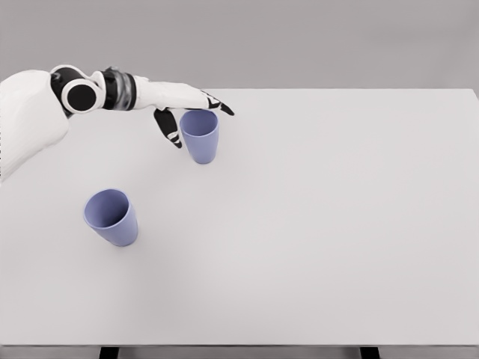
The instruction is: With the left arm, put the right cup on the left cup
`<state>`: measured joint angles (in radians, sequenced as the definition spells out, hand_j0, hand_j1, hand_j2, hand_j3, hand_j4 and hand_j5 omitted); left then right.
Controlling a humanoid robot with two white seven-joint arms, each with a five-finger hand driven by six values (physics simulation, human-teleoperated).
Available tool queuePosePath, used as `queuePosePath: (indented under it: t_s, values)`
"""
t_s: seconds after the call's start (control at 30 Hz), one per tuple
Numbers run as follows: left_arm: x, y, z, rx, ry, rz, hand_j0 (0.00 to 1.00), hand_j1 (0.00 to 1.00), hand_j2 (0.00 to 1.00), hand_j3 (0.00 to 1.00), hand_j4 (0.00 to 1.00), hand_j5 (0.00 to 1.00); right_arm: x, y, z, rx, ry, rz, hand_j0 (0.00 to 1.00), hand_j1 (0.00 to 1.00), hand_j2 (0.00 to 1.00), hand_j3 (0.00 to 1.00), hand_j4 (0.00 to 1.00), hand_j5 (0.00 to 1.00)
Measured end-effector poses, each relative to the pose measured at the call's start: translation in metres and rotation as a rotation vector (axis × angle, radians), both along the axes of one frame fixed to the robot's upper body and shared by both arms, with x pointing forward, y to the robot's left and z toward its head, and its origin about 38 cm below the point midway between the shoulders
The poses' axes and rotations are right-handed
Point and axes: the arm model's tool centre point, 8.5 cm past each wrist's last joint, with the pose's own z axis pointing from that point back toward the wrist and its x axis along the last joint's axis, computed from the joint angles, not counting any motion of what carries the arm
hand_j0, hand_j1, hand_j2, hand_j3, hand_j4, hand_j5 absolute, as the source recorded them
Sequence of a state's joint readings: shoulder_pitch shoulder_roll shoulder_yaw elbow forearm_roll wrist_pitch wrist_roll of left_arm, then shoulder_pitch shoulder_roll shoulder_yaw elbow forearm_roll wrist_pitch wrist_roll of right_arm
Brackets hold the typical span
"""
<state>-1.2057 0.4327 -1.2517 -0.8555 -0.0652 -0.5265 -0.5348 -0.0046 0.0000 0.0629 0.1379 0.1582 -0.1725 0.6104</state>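
Two blue cups, upright, on one white table [337, 224]: left cup [111, 217] and right cup [200, 135], apart. One left hand [183, 105], fingers spread, grasping nothing, beside right cup's rim.

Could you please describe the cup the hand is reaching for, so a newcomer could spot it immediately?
On the white table, look to the far left area, where the left hand stretches in. The right cup stands upright right beside its fingers. Unlike the identical blue left cup, nearer the viewer, it sits farther back.
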Motion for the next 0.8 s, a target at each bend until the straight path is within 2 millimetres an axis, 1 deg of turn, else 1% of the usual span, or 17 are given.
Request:
queuePosePath:
  t_s: [0.03, 0.17, 0.23, 0.3, 0.33, 0.43, 0.47, 0.6, 0.67, 0.73, 0.8]
  values:
    - [-0.001, 0.000, -0.003, 0.000, 0.005, 0.000, 1.00, 1.00, 1.00, 1.00, 1.00, 1.00, -0.001, 0.000, 0.000, 0.000, 0.001, 0.000, 1.00, 1.00, 1.00, 1.00, 1.00, 1.00]
    - [-0.001, -0.001, -0.003, -0.009, -0.002, 0.003, 1.00, 1.00, 1.00, 1.00, 1.00, 1.00, 0.000, 0.000, 0.000, 0.000, 0.000, 0.000, 1.00, 1.00, 1.00, 1.00, 1.00, 1.00]
    - [0.000, -0.001, -0.003, -0.016, -0.005, 0.006, 0.88, 0.88, 0.88, 0.88, 0.88, 0.88, 0.000, 0.000, 0.000, 0.000, 0.000, 0.000, 1.00, 1.00, 1.00, 1.00, 1.00, 1.00]
    - [0.000, -0.001, -0.003, -0.025, -0.007, 0.011, 0.69, 0.69, 0.69, 0.69, 0.69, 0.69, 0.000, 0.000, 0.000, 0.000, 0.000, 0.000, 1.00, 1.00, 1.00, 1.00, 1.00, 1.00]
    - [0.000, 0.000, -0.005, -0.029, -0.006, 0.013, 0.66, 0.66, 0.66, 0.66, 0.66, 0.66, 0.000, 0.000, 0.000, 0.000, 0.000, 0.000, 1.00, 1.00, 1.00, 1.00, 1.00, 1.00]
    - [-0.001, 0.002, -0.005, -0.038, -0.003, 0.019, 0.63, 0.63, 0.63, 0.63, 0.63, 0.63, 0.000, 0.000, 0.000, 0.000, 0.000, 0.000, 1.00, 1.00, 1.00, 1.00, 1.00, 1.00]
    - [-0.001, 0.002, -0.005, -0.038, -0.004, 0.020, 0.60, 0.60, 0.60, 0.60, 0.60, 0.60, 0.000, 0.000, 0.000, 0.000, 0.000, 0.000, 1.00, 1.00, 1.00, 1.00, 1.00, 1.00]
    - [-0.002, 0.004, -0.004, -0.037, -0.006, 0.014, 0.59, 0.59, 0.59, 0.59, 0.59, 0.59, 0.000, 0.000, 0.000, 0.000, 0.000, 0.000, 1.00, 1.00, 1.00, 1.00, 1.00, 1.00]
    - [-0.004, 0.006, 0.004, -0.050, -0.020, -0.009, 0.58, 0.58, 0.58, 0.58, 0.58, 0.58, 0.000, 0.000, 0.000, 0.000, 0.000, 0.000, 1.00, 1.00, 1.00, 1.00, 1.00, 1.00]
    - [-0.009, 0.008, 0.016, -0.071, -0.041, -0.038, 0.57, 0.57, 0.57, 0.57, 0.57, 0.57, -0.001, 0.000, 0.000, 0.000, 0.002, 0.000, 1.00, 1.00, 1.00, 1.00, 1.00, 1.00]
    - [-0.015, 0.013, 0.025, -0.088, -0.043, -0.059, 0.57, 0.57, 0.57, 0.57, 0.57, 0.57, 0.000, 0.000, 0.000, 0.000, 0.000, 0.000, 1.00, 1.00, 1.00, 1.00, 1.00, 1.00]
